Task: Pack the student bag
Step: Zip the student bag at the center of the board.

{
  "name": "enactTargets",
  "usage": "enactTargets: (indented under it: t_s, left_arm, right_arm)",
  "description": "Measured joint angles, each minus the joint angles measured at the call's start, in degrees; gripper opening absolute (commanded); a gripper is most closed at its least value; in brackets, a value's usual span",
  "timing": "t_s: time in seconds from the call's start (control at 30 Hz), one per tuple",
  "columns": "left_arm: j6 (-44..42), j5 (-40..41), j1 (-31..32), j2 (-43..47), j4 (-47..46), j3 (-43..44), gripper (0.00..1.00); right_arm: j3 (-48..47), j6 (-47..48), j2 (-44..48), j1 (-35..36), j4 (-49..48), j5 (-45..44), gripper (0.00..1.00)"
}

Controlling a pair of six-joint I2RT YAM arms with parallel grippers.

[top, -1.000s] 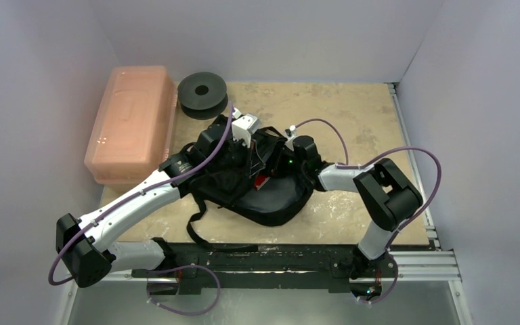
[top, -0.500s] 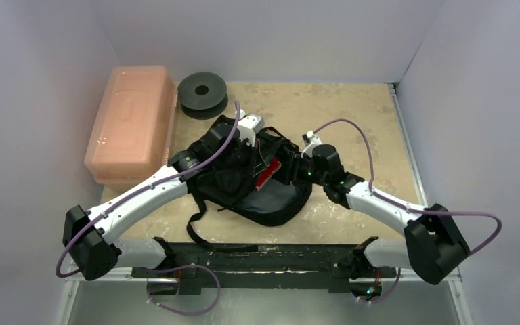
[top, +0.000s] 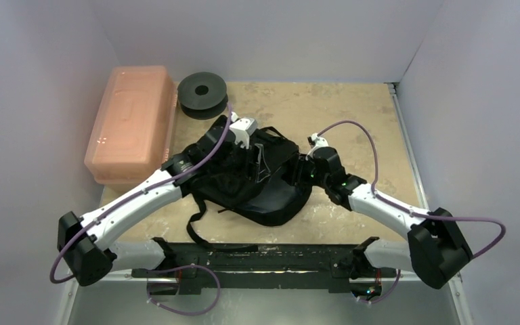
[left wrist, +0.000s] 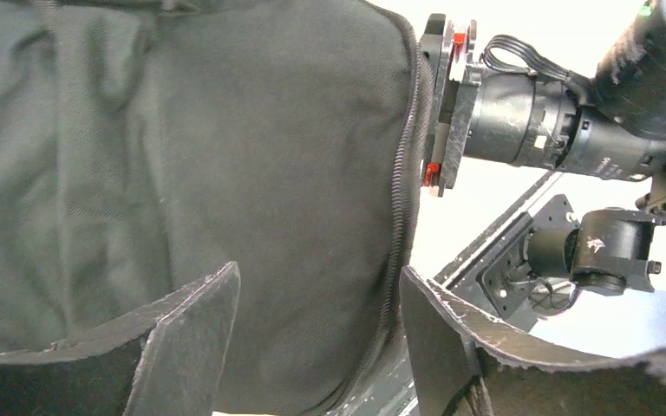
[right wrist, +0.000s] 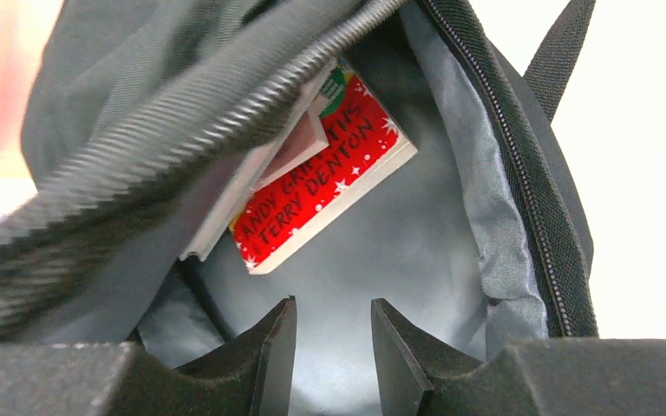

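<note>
One black bag [top: 271,200] lies slumped at the middle of the table [top: 352,115], between the two arms. Its main zip is open onto grey lining, where a red book [right wrist: 316,195] sits tucked under the zip edge. Into that opening points the right gripper [right wrist: 333,303], its fingers a narrow gap apart with nothing between them. Over the bag's middle the left gripper [left wrist: 319,282] has its fingers spread wide and empty, with dark fabric just beyond them. Further out, along the table's left edge, lies a pink box [top: 132,122], with a black spool [top: 202,91] just beside its far end.
</note>
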State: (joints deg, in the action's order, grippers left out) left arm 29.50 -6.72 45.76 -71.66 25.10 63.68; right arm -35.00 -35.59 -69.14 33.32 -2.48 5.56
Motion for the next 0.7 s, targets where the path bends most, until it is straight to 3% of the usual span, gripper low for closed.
enactTargets:
  t_s: [0.17,0.4,0.5,0.7]
  left_arm:
    - [1.75,6.97,-0.07,8.72,2.97,-4.35,0.75]
    - [9.77,20.31,-2.03,18.97,11.13,-11.15,0.81]
    - [13.77,21.42,-3.80,21.55,12.52,-15.32,0.81]
    - [20.92,16.61,-9.42,18.51,11.80,-20.15,0.83]
  right_arm:
    - [-1.14,0.98,-5.57,-0.11,-1.40,-0.28,0.43]
    - [-13.20,4.83,-18.93,-4.98,-1.05,-0.72,0.43]
    - [-18.86,6.05,-23.52,-9.07,-0.11,0.13,0.44]
    - [-25.51,9.68,-24.92,-11.26,6.84,-1.97,0.58]
